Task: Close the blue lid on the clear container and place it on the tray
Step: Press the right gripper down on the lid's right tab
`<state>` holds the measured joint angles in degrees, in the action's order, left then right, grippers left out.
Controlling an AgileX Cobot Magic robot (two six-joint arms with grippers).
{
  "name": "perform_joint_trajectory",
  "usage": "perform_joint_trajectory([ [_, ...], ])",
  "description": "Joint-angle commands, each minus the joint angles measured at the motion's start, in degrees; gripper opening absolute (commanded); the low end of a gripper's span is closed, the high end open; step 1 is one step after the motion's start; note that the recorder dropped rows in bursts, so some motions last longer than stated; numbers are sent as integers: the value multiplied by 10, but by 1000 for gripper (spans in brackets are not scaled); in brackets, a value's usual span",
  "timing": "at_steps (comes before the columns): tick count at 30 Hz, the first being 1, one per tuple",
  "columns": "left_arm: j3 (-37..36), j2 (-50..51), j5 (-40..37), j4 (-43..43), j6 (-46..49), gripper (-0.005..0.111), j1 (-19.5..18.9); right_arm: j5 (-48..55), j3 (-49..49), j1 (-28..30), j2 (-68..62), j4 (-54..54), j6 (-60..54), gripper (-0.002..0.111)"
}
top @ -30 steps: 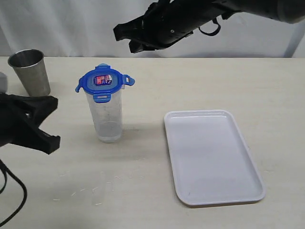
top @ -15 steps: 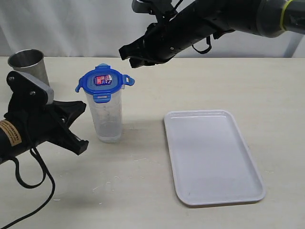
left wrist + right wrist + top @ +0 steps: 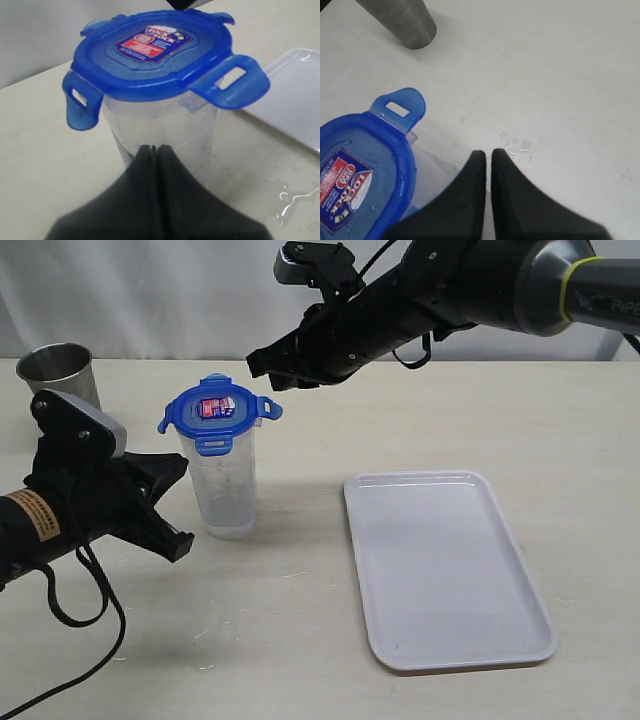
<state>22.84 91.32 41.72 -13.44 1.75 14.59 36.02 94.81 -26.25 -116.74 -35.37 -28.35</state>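
Sitting atop upright clear container (image 3: 228,492): blue lid (image 3: 217,409).

Lab bench setup: bare pale tabletop (image 3: 430,420), plain white curtain backdrop (image 3: 150,295), black cabled robot arm (image 3: 90,498).

Matte black left arm (image 3: 75,502), tan printed label (image 3: 33,513), grey metal bracket (image 3: 92,424), black cable (image 3: 121,625). Right arm (image 3: 450,290) black, yellow-green ring (image 3: 570,285). Black wedge-fingered left gripper (image 3: 155,150) and right gripper (image 3: 487,155), identical.
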Motion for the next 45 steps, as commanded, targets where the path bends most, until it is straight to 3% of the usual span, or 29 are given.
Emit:
perform_joint_trajectory([
  [1, 3, 1, 14, 8, 14, 0, 0, 3, 3, 1, 1, -4, -12, 4],
  [14, 3, 1, 25, 37, 27, 0, 0, 90, 3, 1, -2, -4, -34, 4],
  [26, 3, 1, 27, 37, 27, 0, 0, 109, 3, 1, -2, 0, -40, 4],
  [39, 3, 1, 22, 37, 27, 0, 0, 73, 4, 3, 5, 8, -54, 4],
  [45, 3, 1, 12, 37, 27, 0, 0, 24, 4, 3, 48, 88, -17, 4],
])
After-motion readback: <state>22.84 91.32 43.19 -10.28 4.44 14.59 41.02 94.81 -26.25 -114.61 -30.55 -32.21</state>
